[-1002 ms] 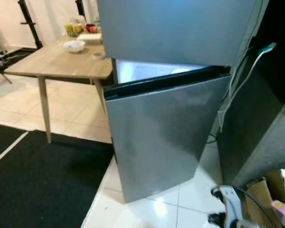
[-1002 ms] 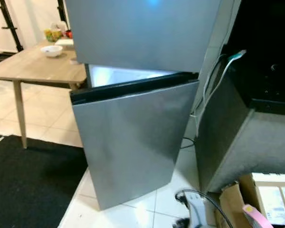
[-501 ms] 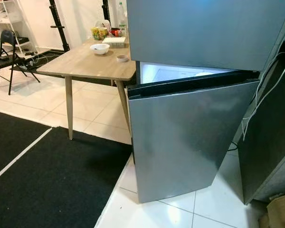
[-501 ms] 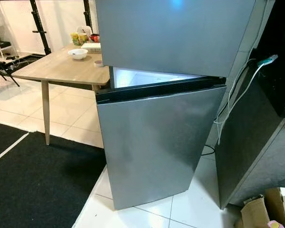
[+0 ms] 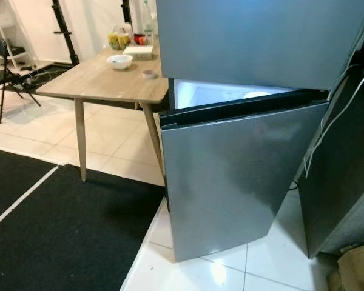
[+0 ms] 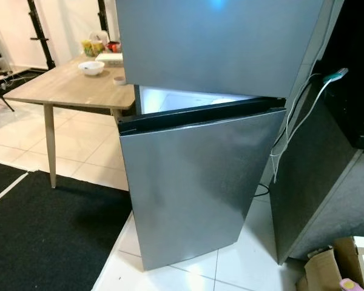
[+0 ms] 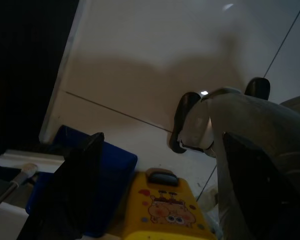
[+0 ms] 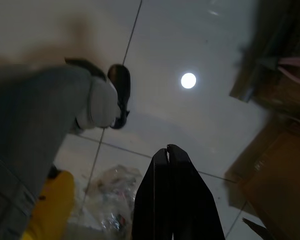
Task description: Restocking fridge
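A grey two-door fridge stands in front of me. Its upper door [image 5: 261,36] is closed. The lower door [image 5: 236,182] is ajar, and the lit white interior [image 5: 212,95] shows through the gap at its top. My left gripper [image 7: 160,190] hangs low over the white floor, open, with its fingers [image 7: 70,190] wide apart. Below it sit a yellow carton with a cartoon giraffe [image 7: 165,215] and a blue item [image 7: 110,185]. My right gripper [image 8: 167,155] also hangs by the floor, shut with nothing in it.
A wooden table [image 5: 103,82] to the fridge's left carries a white bowl [image 5: 119,60] and bottles. A black mat [image 5: 60,236] covers the floor on the left. A dark cabinet [image 6: 309,176] with a dangling cable [image 6: 297,115] stands on the right. A cardboard box [image 6: 327,270] lies at the lower right.
The head camera swung left and then eased back a little, so the whole scene shifted. The silver arm part at the lower right edge has left the picture. The fridge door gap looks the same.
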Tool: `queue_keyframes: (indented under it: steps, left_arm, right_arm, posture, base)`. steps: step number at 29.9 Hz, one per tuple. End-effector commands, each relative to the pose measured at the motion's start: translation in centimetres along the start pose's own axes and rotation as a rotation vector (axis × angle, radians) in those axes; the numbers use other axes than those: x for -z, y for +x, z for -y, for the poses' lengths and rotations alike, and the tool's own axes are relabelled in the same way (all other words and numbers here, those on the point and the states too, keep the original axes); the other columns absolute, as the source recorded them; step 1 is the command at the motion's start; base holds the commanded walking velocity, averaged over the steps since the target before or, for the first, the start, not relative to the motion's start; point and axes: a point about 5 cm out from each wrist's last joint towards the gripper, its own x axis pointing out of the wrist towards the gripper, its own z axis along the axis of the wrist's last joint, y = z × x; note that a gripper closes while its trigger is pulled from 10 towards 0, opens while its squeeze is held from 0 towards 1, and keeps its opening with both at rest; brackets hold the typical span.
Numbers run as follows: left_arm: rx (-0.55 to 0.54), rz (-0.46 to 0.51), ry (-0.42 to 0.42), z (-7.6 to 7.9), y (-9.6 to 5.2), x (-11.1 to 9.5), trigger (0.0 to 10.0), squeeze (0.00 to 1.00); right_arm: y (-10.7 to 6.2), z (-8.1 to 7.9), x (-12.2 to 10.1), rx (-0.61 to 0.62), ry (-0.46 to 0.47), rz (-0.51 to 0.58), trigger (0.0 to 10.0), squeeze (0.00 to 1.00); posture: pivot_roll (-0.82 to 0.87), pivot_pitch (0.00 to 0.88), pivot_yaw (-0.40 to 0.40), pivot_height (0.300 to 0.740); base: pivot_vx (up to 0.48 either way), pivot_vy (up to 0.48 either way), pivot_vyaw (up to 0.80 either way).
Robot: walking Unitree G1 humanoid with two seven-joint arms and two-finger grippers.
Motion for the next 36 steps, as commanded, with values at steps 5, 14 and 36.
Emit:
queue_keyframes:
  steps: [5,14,36]
  left_arm:
    - [0.018,-0.033,0.008,0.1,0.0,0.4,10.0,0.00]
    - [0.021,-0.029,0.010,0.1,0.0,0.2,10.0,0.00]
    - [0.022,-0.028,0.025,0.1,0.0,0.2,10.0,0.00]
  right_arm:
    - [0.0,-0.3,-0.8,-0.030,0.032,0.053,10.0,0.00]
    - [0.0,0.0,-1.0,-0.011,0.052,0.073,10.0,0.00]
    - [0.0,0.0,-2.1,-0.012,0.133,0.148,10.0,0.00]
  posture:
    - [-0.09,0.000,-0.019,0.740]
    - [-0.09,0.000,-0.018,0.740]
    - [-0.09,0.000,-0.018,0.740]
  base:
    - [0.289,0.000,0.00]
    - [0.290,0.000,0.22]
    - [0.268,0.000,0.00]
